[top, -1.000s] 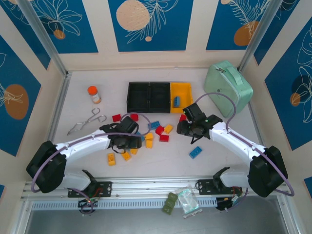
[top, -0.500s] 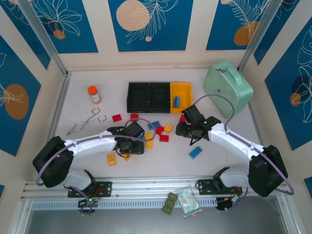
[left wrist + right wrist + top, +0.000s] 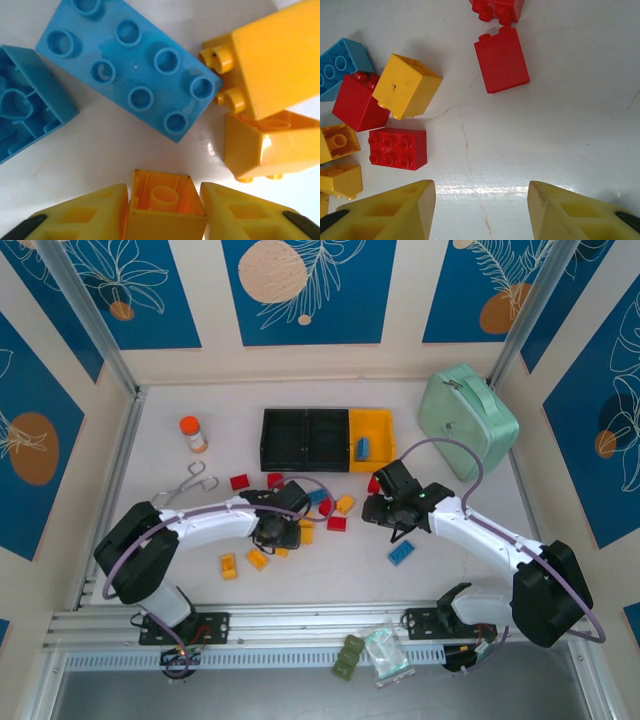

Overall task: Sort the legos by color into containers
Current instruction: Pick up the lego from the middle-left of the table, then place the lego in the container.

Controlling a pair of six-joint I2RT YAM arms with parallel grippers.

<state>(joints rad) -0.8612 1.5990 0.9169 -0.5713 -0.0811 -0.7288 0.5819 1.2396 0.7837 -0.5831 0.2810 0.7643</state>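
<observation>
A yellow brick is being picked. In the left wrist view, the left gripper (image 3: 164, 189) is seen clamped narrow on a small yellow-orange plastic brick (image 3: 167, 210). The brick lies on its side on the white desk (image 3: 125, 155), with both fingers flush against its sides. A straight lift is called for next, then a carry to the far row of bins. A large blue eight-stud brick (image 3: 132, 75) and two more yellow bricks (image 3: 270, 60) lie just beyond the grip and could be nudged. The right gripper (image 3: 480, 210) is held wide above bare desk with nothing between its fingers, and red bricks (image 3: 502, 60) lie near it. Farther off, the three joined plastic containers (image 3: 285, 440) are found, two black and one yellow. A small blue brick (image 3: 362, 448) lies in the yellow one, so a black bin is judged the likelier goal. Metal tongs (image 3: 178, 488), an orange-capped bottle (image 3: 192, 434) and a mint-green case (image 3: 466, 420) stand clear of that path.
</observation>
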